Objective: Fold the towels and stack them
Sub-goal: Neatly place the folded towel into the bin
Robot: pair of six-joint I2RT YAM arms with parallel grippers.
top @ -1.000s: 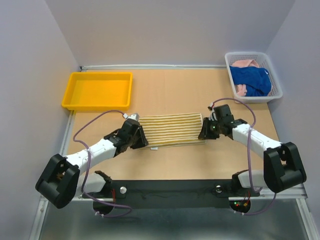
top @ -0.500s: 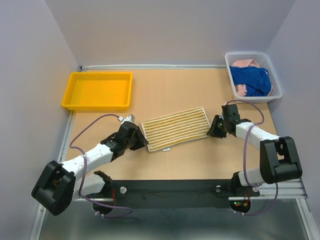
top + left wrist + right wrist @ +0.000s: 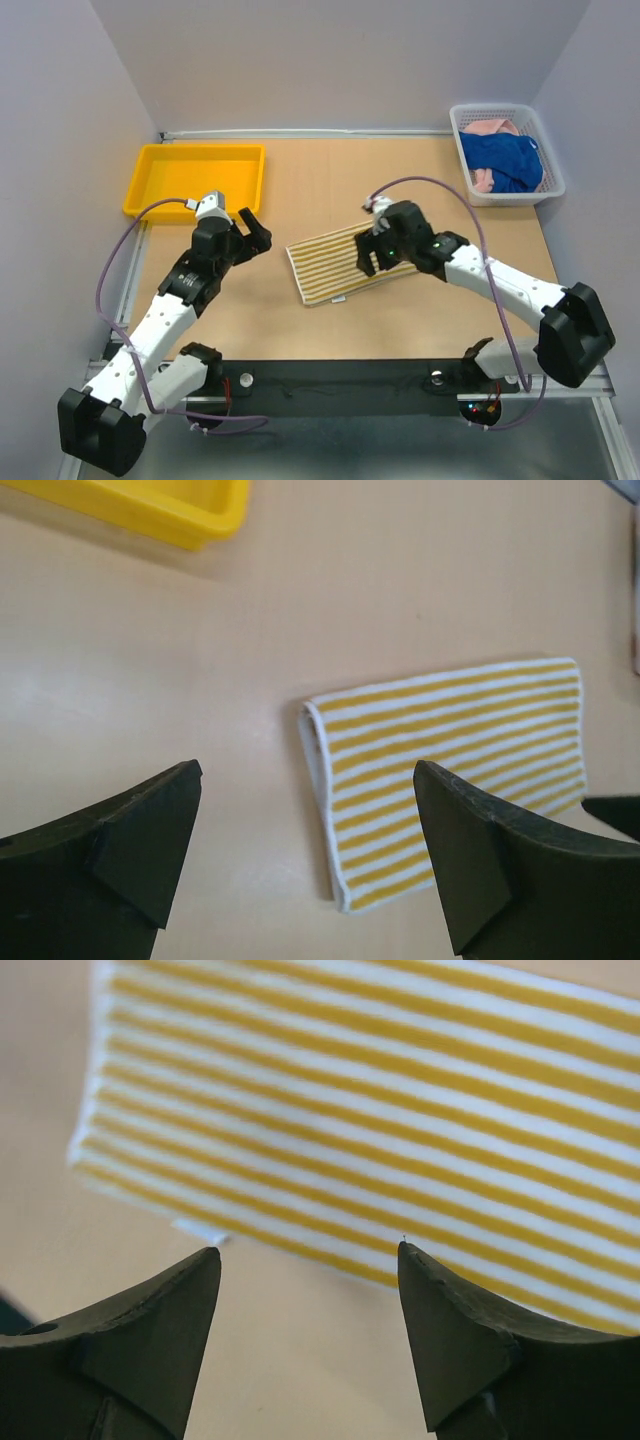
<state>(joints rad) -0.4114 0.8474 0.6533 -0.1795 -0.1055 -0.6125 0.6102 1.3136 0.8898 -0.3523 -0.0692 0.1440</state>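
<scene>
One towel lies mid-way on the tabletop — tray far left, basket far right. Two more towels lie in the basket.

Bright, even overhead light, soft shadows; wrist views blur their near foregrounds

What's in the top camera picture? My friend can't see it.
A folded yellow-and-cream striped towel lies on a table between two arms: the right arm holds open jaws over it, the left arm holds open jaws left of it. A yellow tray sits far left; a white basket holds a blue towel and a pink towel far right.
</scene>
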